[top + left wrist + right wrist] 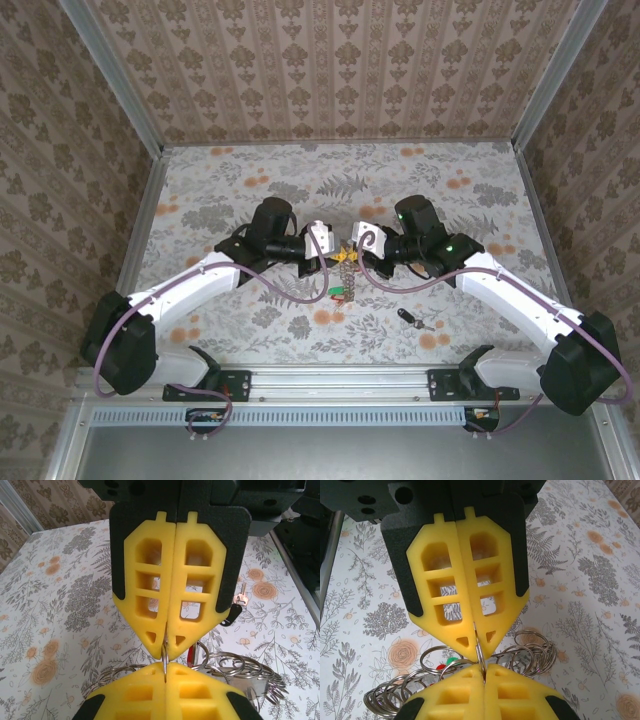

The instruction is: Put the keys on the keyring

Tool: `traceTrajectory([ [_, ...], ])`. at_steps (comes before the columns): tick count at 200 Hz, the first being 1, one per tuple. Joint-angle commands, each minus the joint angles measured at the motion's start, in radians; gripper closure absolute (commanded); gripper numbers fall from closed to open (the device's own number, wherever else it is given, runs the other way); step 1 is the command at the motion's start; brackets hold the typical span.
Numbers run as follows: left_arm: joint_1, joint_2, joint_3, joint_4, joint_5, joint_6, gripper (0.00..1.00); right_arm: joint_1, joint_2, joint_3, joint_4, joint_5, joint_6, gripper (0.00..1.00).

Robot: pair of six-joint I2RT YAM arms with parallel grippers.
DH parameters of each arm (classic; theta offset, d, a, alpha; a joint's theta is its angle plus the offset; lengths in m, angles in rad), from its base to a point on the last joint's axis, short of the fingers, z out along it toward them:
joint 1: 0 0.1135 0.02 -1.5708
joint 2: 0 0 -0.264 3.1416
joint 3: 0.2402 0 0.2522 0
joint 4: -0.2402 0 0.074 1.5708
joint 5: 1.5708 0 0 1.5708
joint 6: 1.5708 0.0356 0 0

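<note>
Evidently unfinished: your left gripper (pixel 166 647) and right gripper (pixel 477 647) both pinched shut on keyring (pixel 347 257) between them. Red and green keys (pixel 340 292) just beneath, threading unclear. Black key (pixel 408 318) apart on table (pixel 480 200), unthreaded.

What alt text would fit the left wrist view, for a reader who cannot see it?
The left gripper, yellow jaws shut, pinches a thin loop of the metal keyring, and the right gripper pinches the same loop from the top edge. A black-headed key lies beyond on the floral table.
</note>
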Motion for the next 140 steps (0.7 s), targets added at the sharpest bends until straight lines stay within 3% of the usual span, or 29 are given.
traceTrajectory([
  [1,0.009,-0.013,0.001,0.079,0.062,-0.039,1.00,-0.005,-0.010,-0.008,0.063,-0.051,-0.003,0.97],
  [35,0.051,-0.016,-0.051,0.260,0.214,-0.155,1.00,-0.050,0.002,-0.045,0.152,-0.169,0.036,0.87],
  [92,0.060,-0.012,-0.060,0.291,0.315,-0.181,1.00,-0.080,0.022,-0.059,0.217,-0.240,0.060,0.84],
  [111,0.060,-0.012,-0.061,0.295,0.320,-0.183,1.00,-0.083,0.022,-0.060,0.230,-0.246,0.068,0.87],
  [123,0.060,-0.014,-0.062,0.297,0.314,-0.185,1.00,-0.083,0.023,-0.059,0.234,-0.232,0.074,0.96],
  [140,0.061,-0.020,-0.058,0.258,0.278,-0.160,1.00,-0.083,0.022,-0.047,0.210,-0.211,0.069,1.00],
])
